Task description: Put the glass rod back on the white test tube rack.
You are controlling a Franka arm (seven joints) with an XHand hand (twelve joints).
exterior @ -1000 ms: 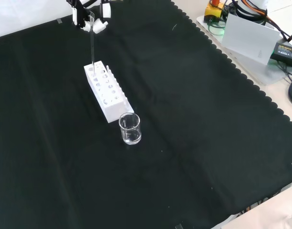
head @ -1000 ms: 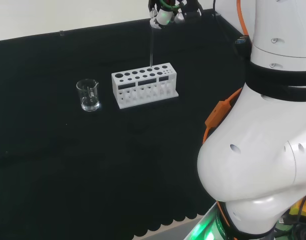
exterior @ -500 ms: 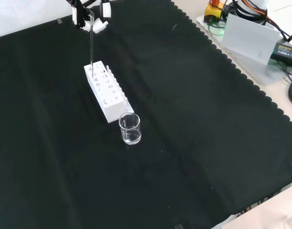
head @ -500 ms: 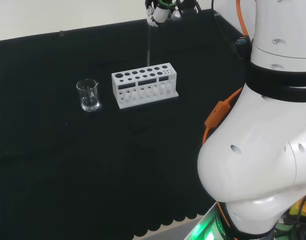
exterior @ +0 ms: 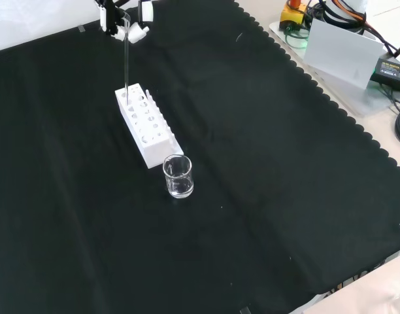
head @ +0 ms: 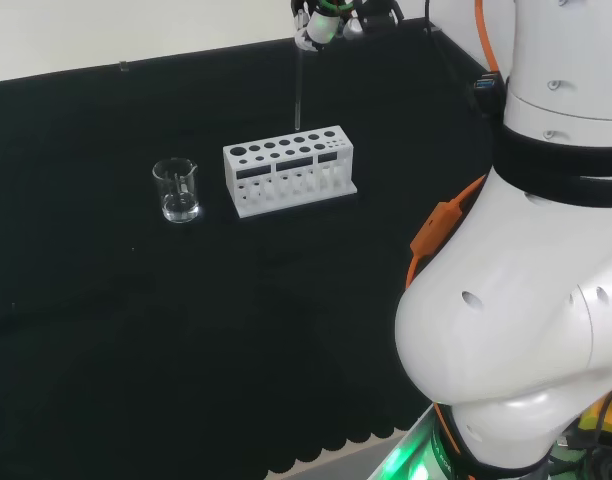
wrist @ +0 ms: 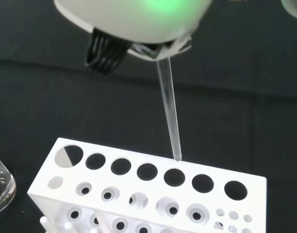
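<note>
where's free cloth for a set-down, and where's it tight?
Free: in the front view, the black cloth right of the white test tube rack and below the clear glass beaker. Tight: the beaker sits at the rack's near end, and the robot hand holds the glass rod over its far end.

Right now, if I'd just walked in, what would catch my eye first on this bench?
A thin glass rod hanging upright from the hand, its tip just above the white test tube rack at the far end in the front view. A small clear beaker stands by the rack's near end, apart from it.
</note>
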